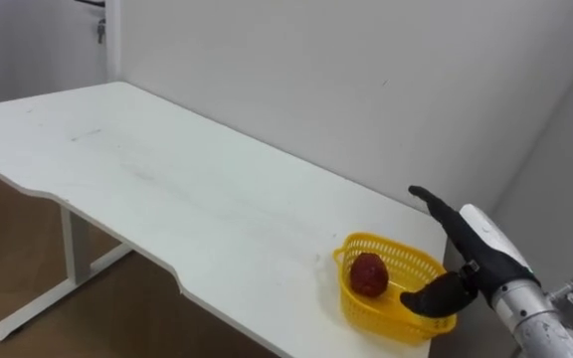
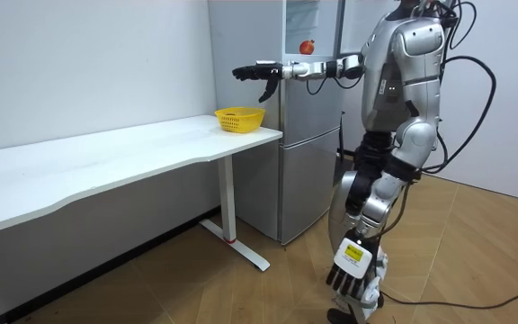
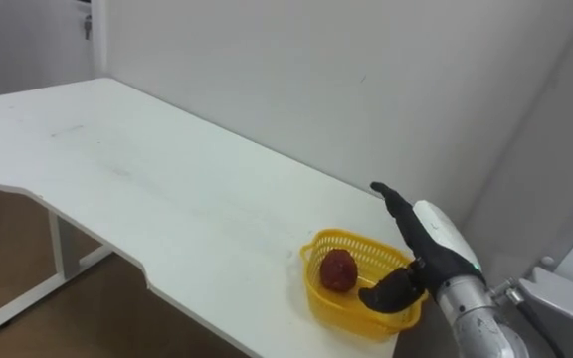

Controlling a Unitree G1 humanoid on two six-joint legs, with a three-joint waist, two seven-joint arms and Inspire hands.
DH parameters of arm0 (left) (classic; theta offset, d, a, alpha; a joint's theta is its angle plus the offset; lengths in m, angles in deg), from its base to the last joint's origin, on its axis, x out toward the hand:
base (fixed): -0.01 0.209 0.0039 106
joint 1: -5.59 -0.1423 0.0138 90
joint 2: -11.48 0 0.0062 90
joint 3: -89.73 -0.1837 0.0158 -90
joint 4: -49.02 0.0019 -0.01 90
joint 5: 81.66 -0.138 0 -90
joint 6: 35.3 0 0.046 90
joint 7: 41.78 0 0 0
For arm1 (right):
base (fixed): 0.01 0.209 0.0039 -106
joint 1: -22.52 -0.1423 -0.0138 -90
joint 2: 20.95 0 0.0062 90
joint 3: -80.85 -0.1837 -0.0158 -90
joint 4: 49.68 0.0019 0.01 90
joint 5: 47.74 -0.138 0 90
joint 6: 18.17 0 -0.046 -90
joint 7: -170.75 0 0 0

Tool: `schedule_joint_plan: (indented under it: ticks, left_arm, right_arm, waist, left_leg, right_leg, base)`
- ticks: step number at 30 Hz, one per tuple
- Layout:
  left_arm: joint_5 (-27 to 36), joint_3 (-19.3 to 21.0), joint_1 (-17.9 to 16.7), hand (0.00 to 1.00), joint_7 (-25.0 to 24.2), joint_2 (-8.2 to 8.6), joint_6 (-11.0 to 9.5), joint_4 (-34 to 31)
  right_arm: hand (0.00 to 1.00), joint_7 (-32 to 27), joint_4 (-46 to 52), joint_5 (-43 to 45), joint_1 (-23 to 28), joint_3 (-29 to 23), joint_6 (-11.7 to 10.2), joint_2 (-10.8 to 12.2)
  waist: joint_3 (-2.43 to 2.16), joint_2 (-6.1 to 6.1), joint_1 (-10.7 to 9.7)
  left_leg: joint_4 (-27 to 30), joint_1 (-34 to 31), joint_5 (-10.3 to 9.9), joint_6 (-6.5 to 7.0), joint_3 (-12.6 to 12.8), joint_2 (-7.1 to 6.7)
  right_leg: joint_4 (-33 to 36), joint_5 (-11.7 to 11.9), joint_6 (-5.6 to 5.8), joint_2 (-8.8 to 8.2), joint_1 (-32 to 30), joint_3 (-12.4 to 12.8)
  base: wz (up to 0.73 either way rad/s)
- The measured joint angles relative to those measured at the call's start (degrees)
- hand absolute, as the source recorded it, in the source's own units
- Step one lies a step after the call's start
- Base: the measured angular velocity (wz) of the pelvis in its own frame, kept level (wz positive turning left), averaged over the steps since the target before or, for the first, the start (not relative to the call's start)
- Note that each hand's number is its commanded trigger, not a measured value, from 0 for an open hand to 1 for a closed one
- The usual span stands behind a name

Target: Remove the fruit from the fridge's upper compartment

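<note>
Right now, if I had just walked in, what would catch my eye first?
A yellow basket sits at the right end of the long white table, with a round red fruit inside it. The robot's right hand hovers above the basket, fingers straight and open, while it stands by the grey fridge.

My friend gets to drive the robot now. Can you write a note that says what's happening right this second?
Right hand: open and empty, held out just above the yellow basket.
Left hand: open, hanging by the leg, idle.
Things: the red fruit lies inside the basket, at the end of the white table nearest the fridge.
Done: one fruit is out and in the basket; the upper fridge is open.
Left: probably fetch the other red fruit from the upper fridge.
</note>
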Motion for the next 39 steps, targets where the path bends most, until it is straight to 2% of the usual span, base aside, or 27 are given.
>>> schedule_joint_plan:
  ticks: [9, 12, 13, 17, 20, 25, 27, 28, 30, 32, 34, 35, 37, 38, 39]
  left_arm:
    - [-0.07, 0.32, -1.1, 0.0, 2.26, 0.22, 0.06, 0.27]
    - [-0.06, 0.44, -1.24, 0.0, 2.4, 0.69, 0.1, 0.27]
    - [-0.06, 0.36, -1.42, 0.0, 2.41, 0.77, 0.05, 0.39]
    - [-0.06, 0.17, -1.16, 0.0, 2.66, 1.24, -0.1, 0.54]
    - [-0.02, 0.08, -1.16, 0.0, 3.06, 1.89, -0.12, 0.59]
    - [0.1, -0.92, -1.26, 0.0, 2.98, 2.03, -1.04, 0.57]
    - [0.37, -0.92, -1.32, 0.0, 2.99, 2.27, -1.42, 0.63]
    - [0.37, -0.9, -1.33, 0.0, 2.99, 2.32, -1.46, 0.75]
    - [0.12, -0.79, -1.21, 0.0, 3.01, 2.94, -1.9, 1.76]
    - [0.15, -0.92, -1.23, 0.0, 3.09, 3.9, -2.46, 2.15]
    - [0.52, -1.01, -1.24, 0.0, 3.11, 4.29, -3.49, 2.72]
    - [0.53, -0.98, -1.42, 0.0, 3.26, 4.3, -4.09, 3.11]
    - [0.51, -0.63, -1.25, 0.0, 3.62, 4.36, -5.25, 4.79]
    - [0.51, 0.04, -1.39, 0.0, 3.67, 4.61, -5.91, 6.02]
    - [0.54, 0.43, -1.58, 0.0, 3.76, 4.81, -6.17, 6.72]
  right_arm:
    - [0.0, -1.38, 8.22, -5.99, 0.01, -0.57, -0.02, 0.0]
    - [0.0, -1.77, 12.89, -7.7, 0.1, -1.11, -0.07, 0.0]
    - [0.0, -1.8, 15.05, -7.75, 0.2, -1.12, -0.09, 0.04]
    - [0.0, -1.84, 21.79, -8.23, 2.47, -1.02, -1.32, 0.19]
    - [0.0, -1.09, 25.1, -8.83, 4.57, -0.98, -2.29, 1.54]
    - [0.0, 1.41, 30.5, -10.89, 9.4, -0.99, -2.33, 1.67]
    - [0.0, 1.61, 34.08, -10.89, 11.61, -1.13, -2.36, 2.28]
    - [0.0, 1.63, 36.31, -10.86, 13.36, -1.39, -2.6, 3.25]
    - [0.0, 2.36, 39.85, -10.59, 17.17, -2.54, -2.83, 4.75]
    - [0.0, 2.52, 42.16, -10.52, 19.75, -3.75, -3.12, 5.52]
    - [0.0, 2.49, 43.88, -10.67, 21.13, -5.07, -3.89, 5.53]
    - [0.0, 2.08, 45.34, -10.6, 21.64, -6.21, -4.14, 5.54]
    - [0.0, 0.79, 47.62, -9.42, 22.36, -8.73, -5.65, 6.01]
    - [0.0, -0.52, 48.28, -8.07, 22.45, -10.72, -7.22, 7.16]
    - [0.0, -1.37, 48.56, -7.51, 22.54, -11.77, -7.85, 7.76]
  waist:
    - [0.03, 0.31, -1.19]
    - [-0.32, 1.06, -2.18]
    - [-0.21, 1.48, -2.67]
    - [-0.36, 3.2, -3.88]
    - [-0.26, 4.33, -4.02]
    - [-0.52, 5.67, -5.15]
    - [-0.76, 6.11, -5.98]
    - [-0.75, 6.32, -6.41]
    - [-1.04, 7.01, -7.22]
    - [-0.96, 7.87, -8.21]
    - [-0.92, 8.67, -9.28]
    - [-1.04, 9.27, -9.4]
    - [-0.95, 10.1, -10.17]
    - [-0.89, 10.61, -10.78]
    - [-0.95, 10.77, -10.98]
  left_leg:
    - [0.04, 0.6, 0.0, 0.0, 1.05, 0.26]
    - [0.1, 1.23, 0.0, 0.0, 1.39, 0.32]
    - [0.06, 1.71, 0.0, 0.01, 1.43, 0.31]
    - [-0.95, 3.44, -0.04, 0.06, 1.73, 0.39]
    - [-1.39, 4.19, -0.04, 0.05, 3.19, 0.52]
    - [-1.74, 4.75, -0.04, 0.06, 4.53, 0.58]
    - [-1.94, 4.97, -0.04, 0.07, 4.86, 0.56]
    - [-2.01, 5.27, -0.04, 0.07, 5.15, 0.63]
    - [-2.06, 5.91, -0.07, 0.1, 5.93, 0.73]
    - [-1.93, 5.87, -0.19, 0.29, 6.18, 0.7]
    - [-1.88, 5.71, -0.21, 0.32, 6.65, 0.65]
    - [-2.0, 5.75, -0.22, 0.34, 7.49, 0.76]
    - [-2.12, 5.96, -0.24, 0.32, 8.17, 0.81]
    - [-2.33, 6.39, -0.24, 0.32, 8.57, 0.86]
    - [-2.53, 6.61, -0.24, 0.32, 8.72, 0.88]
  right_leg:
    - [0.08, 0.0, 0.0, -0.04, 0.23, 0.4]
    - [0.12, 0.0, 0.0, -0.15, 0.7, 0.62]
    - [0.11, 0.0, 0.0, -0.16, 1.2, 0.8]
    - [0.1, -0.01, 0.02, -0.04, 2.32, 2.19]
    - [0.03, -0.05, 0.08, 0.04, 2.4, 3.23]
    - [0.12, -0.05, 0.08, 0.07, 2.37, 4.7]
    - [0.08, -0.05, 0.08, 0.07, 2.41, 5.11]
    - [0.08, -0.05, 0.08, 0.11, 2.61, 5.19]
    - [0.12, -0.04, 0.08, 0.19, 2.95, 5.5]
    - [0.21, -0.03, 0.09, 0.15, 2.93, 5.83]
    - [0.25, 0.03, 0.2, 0.12, 2.62, 6.86]
    - [0.28, 0.03, 0.2, 0.21, 2.36, 7.59]
    - [0.28, 0.04, 0.2, 0.3, 2.31, 8.2]
    - [0.28, 0.05, 0.2, 0.35, 2.48, 8.38]
    - [0.28, 0.05, 0.2, 0.38, 2.58, 8.39]
  base:
    - [-0.03]
    - [-0.01]
    - [0.0]
    - [-0.04]
    - [-0.26]
    - [-0.17]
    - [-0.09]
    - [-0.14]
    - [-0.14]
    - [-0.07]
    - [-0.16]
    - [-0.32]
    - [-0.23]
    - [-0.12]
    - [-0.12]
